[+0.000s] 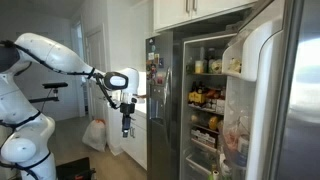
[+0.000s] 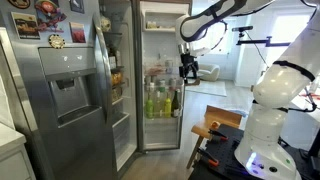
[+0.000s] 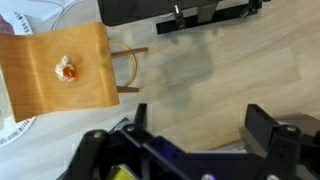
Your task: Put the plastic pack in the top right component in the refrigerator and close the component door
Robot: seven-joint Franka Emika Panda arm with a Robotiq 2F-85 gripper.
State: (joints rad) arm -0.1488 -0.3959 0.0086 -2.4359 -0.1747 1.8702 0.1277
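Note:
A small plastic pack [image 3: 67,70] with orange and white contents lies on a wooden stool [image 3: 50,90] in the wrist view, up and to the left of my gripper [image 3: 200,118]. My gripper is open and empty, and hangs well above the wooden floor. In both exterior views my gripper [image 1: 127,128] [image 2: 188,68] hangs in front of the open refrigerator [image 1: 208,95] [image 2: 160,85], outside it. The refrigerator's right door [image 1: 262,70] is swung wide open, and its shelves are full of bottles and food.
A white bag [image 1: 93,133] lies on the floor behind the arm. The stool [image 2: 216,124] stands near the robot's base [image 2: 262,130]. The closed freezer door with a dispenser [image 2: 65,92] is beside the open section. The robot's raised black table has clamps on it.

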